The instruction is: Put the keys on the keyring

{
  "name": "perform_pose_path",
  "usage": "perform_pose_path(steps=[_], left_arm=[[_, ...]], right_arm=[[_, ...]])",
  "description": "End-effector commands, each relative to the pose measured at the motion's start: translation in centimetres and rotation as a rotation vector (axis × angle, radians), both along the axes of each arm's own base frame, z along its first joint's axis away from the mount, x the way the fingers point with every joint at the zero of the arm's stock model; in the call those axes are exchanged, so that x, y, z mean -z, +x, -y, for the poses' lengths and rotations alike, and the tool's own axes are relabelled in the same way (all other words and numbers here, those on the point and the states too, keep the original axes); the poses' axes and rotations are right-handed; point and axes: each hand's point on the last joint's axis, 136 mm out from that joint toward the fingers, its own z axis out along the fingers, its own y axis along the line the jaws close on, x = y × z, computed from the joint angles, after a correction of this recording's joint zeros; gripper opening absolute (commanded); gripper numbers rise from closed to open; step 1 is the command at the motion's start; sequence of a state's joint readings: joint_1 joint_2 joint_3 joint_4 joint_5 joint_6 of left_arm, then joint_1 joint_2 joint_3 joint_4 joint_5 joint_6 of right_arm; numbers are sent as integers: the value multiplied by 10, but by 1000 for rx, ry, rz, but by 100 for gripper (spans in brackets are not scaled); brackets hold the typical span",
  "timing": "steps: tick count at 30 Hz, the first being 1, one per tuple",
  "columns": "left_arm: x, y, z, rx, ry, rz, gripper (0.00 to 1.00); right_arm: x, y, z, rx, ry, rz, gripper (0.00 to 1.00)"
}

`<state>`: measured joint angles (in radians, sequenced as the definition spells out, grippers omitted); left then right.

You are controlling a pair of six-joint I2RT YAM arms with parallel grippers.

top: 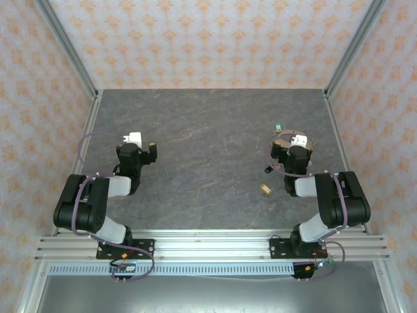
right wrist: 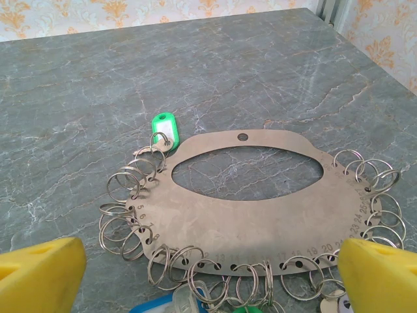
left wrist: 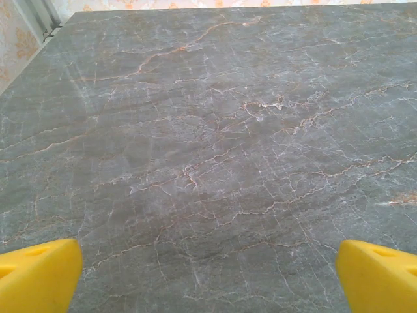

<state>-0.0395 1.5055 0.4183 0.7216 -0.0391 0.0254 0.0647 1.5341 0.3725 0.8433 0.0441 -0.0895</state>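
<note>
The keyring (right wrist: 260, 222) is a flat grey-brown oval plate with an open centre and numbered holes, and many thin metal split rings hang along its rim. It lies on the table at the right (top: 287, 137). A green-headed key (right wrist: 164, 125) hangs on a ring at its far left edge. Blue (right wrist: 153, 305) and green (right wrist: 244, 310) heads show at its near edge. A brass key (top: 265, 189) and a dark key (top: 268, 171) lie loose on the table near it. My right gripper (right wrist: 210, 277) is open over the plate's near edge. My left gripper (left wrist: 208, 277) is open above bare table.
The grey marble tabletop (top: 208, 150) is bounded by metal frame posts (top: 91, 91) and patterned walls at the left, right and back. My left gripper (top: 138, 145) sits far left of the keyring, with open table between the two arms.
</note>
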Motion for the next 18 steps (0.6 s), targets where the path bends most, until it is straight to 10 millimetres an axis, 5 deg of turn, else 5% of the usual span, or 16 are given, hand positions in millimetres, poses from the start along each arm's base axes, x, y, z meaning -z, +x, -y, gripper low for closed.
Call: perform_pose_path(steps=[1, 18], left_arm=[[-12, 5, -4, -29, 5, 30, 100], [-12, 5, -3, -27, 4, 30, 100]], right_arm=[[-9, 4, 3, 10, 6, 24, 99], [-8, 6, 8, 33, 18, 15, 99]])
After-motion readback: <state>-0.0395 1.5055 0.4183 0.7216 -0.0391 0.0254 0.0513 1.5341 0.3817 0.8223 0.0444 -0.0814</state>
